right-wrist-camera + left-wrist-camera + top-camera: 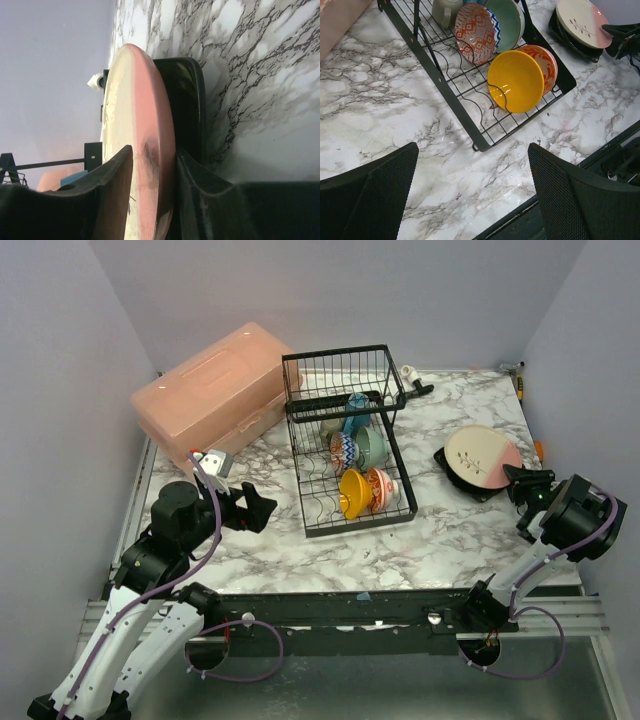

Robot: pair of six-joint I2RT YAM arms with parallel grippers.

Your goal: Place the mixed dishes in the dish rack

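Note:
The black wire dish rack [310,502] stands mid-table and holds a yellow bowl [352,492], a red-patterned bowl [384,487], a mint green bowl [373,445], a blue-and-red patterned bowl [343,452] and an olive mug [445,10]. The pink-cream plate [482,456] lies on a dark plate [462,478] to the right of the rack. My right gripper [522,483] straddles the pink-cream plate's near rim [150,125], one finger [112,185] on top and the other [197,182] between the two plates. My left gripper [472,150] is open and empty over bare marble, left of the rack's near corner.
A salmon-pink plastic box [215,400] sits at the back left. A small white object [408,373] lies behind the rack's tall basket end. Grey walls close in on the table [440,530] on three sides. A black rail runs along the near edge.

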